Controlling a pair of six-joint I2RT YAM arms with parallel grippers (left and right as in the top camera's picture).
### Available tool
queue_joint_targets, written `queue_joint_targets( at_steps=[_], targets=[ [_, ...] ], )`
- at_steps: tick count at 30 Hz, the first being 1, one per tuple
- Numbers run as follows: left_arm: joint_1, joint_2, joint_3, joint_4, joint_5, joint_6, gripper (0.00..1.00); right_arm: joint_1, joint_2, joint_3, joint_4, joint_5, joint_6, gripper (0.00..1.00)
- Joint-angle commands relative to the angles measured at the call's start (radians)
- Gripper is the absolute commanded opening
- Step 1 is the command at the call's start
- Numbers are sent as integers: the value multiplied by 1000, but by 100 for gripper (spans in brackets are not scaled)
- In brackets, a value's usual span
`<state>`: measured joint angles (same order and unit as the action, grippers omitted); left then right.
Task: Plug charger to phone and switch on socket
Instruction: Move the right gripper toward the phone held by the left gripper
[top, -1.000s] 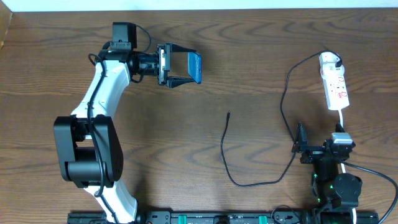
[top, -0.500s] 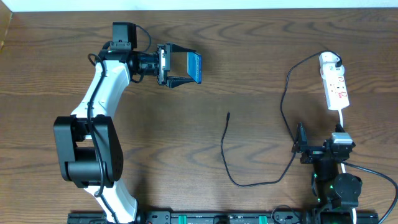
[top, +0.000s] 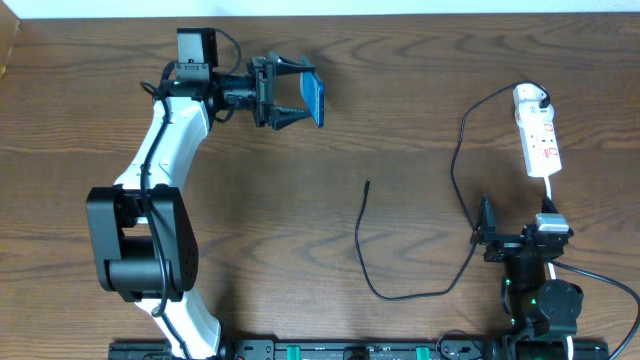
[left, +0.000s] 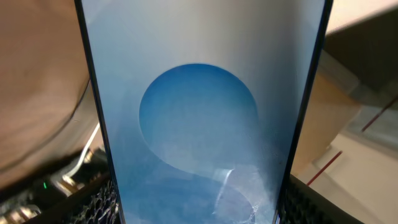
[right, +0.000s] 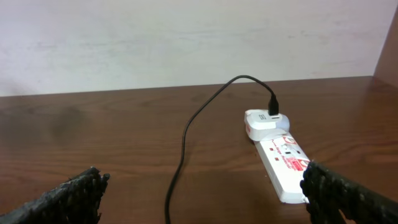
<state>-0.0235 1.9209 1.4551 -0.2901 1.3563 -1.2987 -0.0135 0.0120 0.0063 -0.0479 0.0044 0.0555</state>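
Phone (top: 314, 98) clamped in the left claw (top: 303, 91), with the charger (right: 185, 137) lying loose on the desk (top: 250, 200).
From overhead, the left arm is seen stretched to the desk's far side with its wrist turned toward the middle. Its claw is closed across the phone's width. The right arm is folded at the near edge, its claw (right: 202, 180) spread wide and empty, aimed at the socket (top: 540, 140). The plug tip (top: 367, 184) lies mid-desk, well apart from both claws. The screen's darker circle is shown only by the left wrist view; both right pads (right: 74, 193) are seen only from the right wrist.
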Motion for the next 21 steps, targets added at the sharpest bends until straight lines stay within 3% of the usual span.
queue_joint_targets(
  at_steps=[1, 6, 15, 21],
  targets=[
    [0, -38, 23, 61, -42, 23, 7, 11, -5, -1, 19, 27, -13, 99],
    [0, -38, 23, 86, -172, 19, 6, 11, -5, 0, 65, 97, -50, 99],
    [0, -38, 23, 251, -203, 19, 7, -19, 12, 42, 126, 136, -114, 99],
    [0, -38, 23, 251, -224, 18, 7, -63, 205, 189, 127, 107, -132, 99]
  ],
)
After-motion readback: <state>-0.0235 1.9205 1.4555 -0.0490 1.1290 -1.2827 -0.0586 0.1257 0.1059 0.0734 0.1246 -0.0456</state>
